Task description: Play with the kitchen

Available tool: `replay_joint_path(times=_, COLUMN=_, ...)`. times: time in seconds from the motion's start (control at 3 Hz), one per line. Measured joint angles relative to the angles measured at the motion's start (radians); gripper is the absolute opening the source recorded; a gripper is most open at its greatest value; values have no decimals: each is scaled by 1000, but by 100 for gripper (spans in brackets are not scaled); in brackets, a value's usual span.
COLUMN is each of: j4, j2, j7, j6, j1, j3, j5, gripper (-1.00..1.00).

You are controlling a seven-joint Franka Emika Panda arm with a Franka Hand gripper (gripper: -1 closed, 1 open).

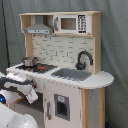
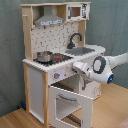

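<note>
While empty, sink (image 1: 71, 74) (grey) adjoins stove.

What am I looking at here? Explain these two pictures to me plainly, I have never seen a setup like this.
Both pictures show one moment, from two cameras standing off the machine. The tall thing of pale wood and white panels is a child's play kitchen. It has a grey hood, a toy microwave, a black faucet over a sink, and a small pot on the stove.

The white jointed machine is a robot arm. In the second exterior view it reaches in from the second exterior view's right, toward the front panel just under the stove. The oven door below hangs open. In the first exterior view the same arm shows at the lower left.

Nothing can be seen held.
</note>
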Motion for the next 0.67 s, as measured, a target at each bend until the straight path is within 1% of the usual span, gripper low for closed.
replay_joint_path(times=0.67, j4=-2, j2=-7, j7=-239, j6=-12, j1=-2, j3=6, j5=0, gripper=-100)
